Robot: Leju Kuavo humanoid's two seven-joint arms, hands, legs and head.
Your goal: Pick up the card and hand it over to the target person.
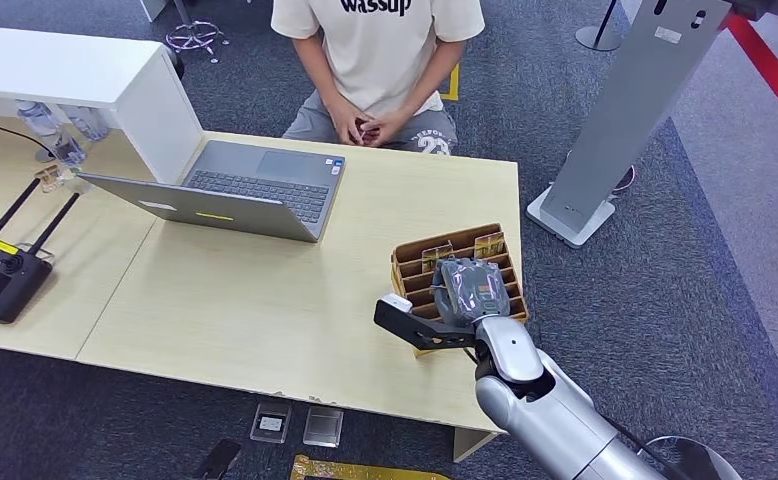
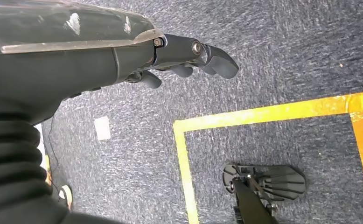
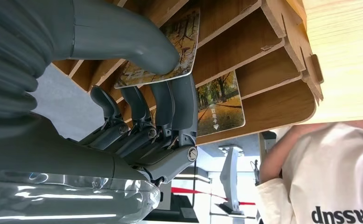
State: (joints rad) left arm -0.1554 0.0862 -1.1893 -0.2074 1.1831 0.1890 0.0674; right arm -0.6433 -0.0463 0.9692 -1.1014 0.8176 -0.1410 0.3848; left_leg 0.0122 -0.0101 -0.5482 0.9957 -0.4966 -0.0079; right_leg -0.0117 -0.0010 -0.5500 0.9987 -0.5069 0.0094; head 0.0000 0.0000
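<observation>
A wooden slotted card rack (image 1: pixel 410 262) stands at the table's right edge, and my right hand (image 1: pixel 473 290) hangs over it, hiding most of the slots. In the right wrist view my thumb presses an autumn-tree card (image 3: pixel 185 37) against the fingers (image 3: pixel 182 102) behind it; the card still sits in the rack (image 3: pixel 263 51). A second, similar card (image 3: pixel 221 105) stands one slot further on. The person (image 1: pixel 377 50) in a cream T-shirt sits across the table with hands (image 1: pixel 365 128) clasped in the lap. My left hand (image 2: pixel 189 60) hangs over the carpet, fingers loosely apart, holding nothing.
An open grey laptop (image 1: pixel 255 190) lies mid-table to the left of the rack. A black remote controller (image 1: pixel 0 275) sits at the far left, beside a white raised block (image 1: pixel 65 70). A grey floor stand (image 1: pixel 625 110) rises right of the table (image 1: pixel 265 310).
</observation>
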